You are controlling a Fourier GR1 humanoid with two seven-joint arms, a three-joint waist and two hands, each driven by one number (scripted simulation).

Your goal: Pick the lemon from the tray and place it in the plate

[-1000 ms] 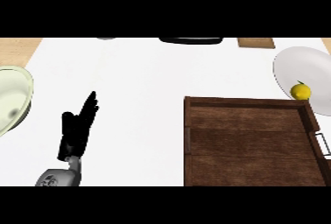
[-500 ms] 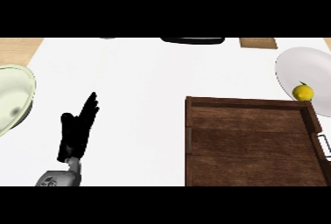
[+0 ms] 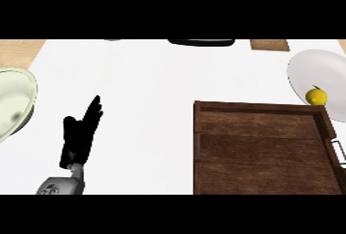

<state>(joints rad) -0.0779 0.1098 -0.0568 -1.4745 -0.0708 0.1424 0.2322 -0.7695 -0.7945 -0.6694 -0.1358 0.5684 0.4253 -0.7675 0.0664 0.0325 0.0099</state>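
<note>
While the left hand (image 3: 79, 135) shows at lower left over the white counter (image 3: 148, 82), its fingers are straight and pressed close together, pointing away from the robot and holding nothing. The lemon (image 3: 316, 97) lies on the white plate (image 3: 304, 68) at the right edge, on the plate's near side, just beyond the far right corner of the wooden tray (image 3: 263, 151). Whether the lemon touches the tray wall cannot be confirmed from this angle. A pale green bowl (image 3: 13, 103) sits at the left edge, left of the hand.
</note>
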